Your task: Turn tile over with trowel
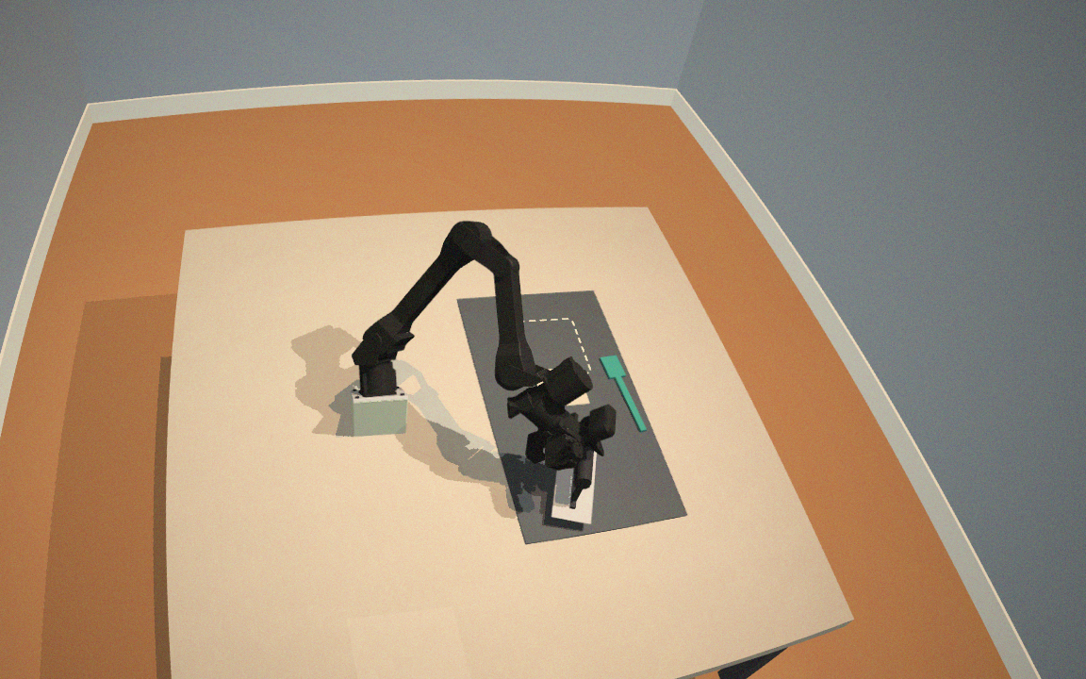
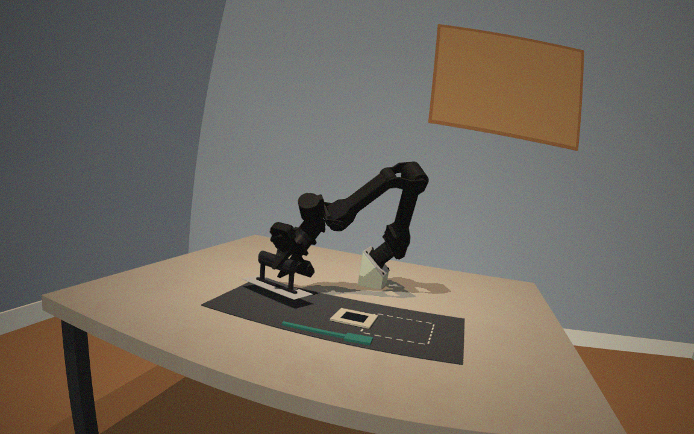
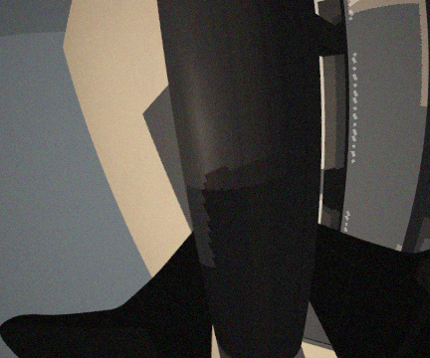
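Note:
My gripper (image 1: 583, 454) (image 2: 287, 263) (image 3: 243, 226) is shut on the black bar handle of a trowel (image 1: 583, 511) (image 2: 302, 295) (image 3: 245, 124) with a long pale plate. The plate is held a little above the mat (image 1: 639, 489) (image 2: 449, 345), with its shadow below. The cream tile (image 1: 581, 399) (image 2: 337, 318) lies flat, its dark rectangle facing up. It lies at the end of the dashed outline (image 1: 547, 320) (image 2: 432, 330) nearer the gripper. The arm hides most of it in the top view.
A green flat-bladed tool (image 1: 612, 366) (image 2: 358, 339) lies on the mat beside the tile, along the mat's long edge away from the arm's base. The pale base block (image 1: 379, 416) (image 2: 372, 277) stands on the table (image 1: 277, 549) (image 2: 150, 302), off the mat.

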You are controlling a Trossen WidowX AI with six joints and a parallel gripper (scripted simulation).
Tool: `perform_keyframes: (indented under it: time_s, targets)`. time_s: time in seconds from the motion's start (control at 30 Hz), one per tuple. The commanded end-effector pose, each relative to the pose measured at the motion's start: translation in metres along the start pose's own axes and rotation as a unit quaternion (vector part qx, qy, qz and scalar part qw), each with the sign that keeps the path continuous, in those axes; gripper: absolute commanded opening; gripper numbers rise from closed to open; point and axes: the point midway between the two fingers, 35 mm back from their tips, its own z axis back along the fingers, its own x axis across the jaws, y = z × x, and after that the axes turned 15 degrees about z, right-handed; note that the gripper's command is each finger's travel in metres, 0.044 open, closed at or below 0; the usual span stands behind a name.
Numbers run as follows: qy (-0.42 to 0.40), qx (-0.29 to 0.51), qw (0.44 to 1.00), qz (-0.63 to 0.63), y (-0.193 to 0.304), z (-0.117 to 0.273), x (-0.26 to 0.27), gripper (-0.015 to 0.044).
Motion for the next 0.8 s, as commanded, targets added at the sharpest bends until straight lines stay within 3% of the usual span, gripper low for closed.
perform_keyframes:
  time_s: [0.0, 0.2, 0.57, 0.77]
  targets:
    - [-0.017, -0.001, 1.000, 0.011, -0.003, 0.017, 0.026, 0.0000]
    - [-0.019, 0.004, 1.000, 0.020, 0.001, 0.016, 0.027, 0.0000]
    - [-0.047, 0.085, 0.983, 0.155, 0.080, 0.011, 0.036, 0.0000]
    - [-0.048, 0.086, 0.983, 0.157, 0.081, 0.011, 0.036, 0.0000]
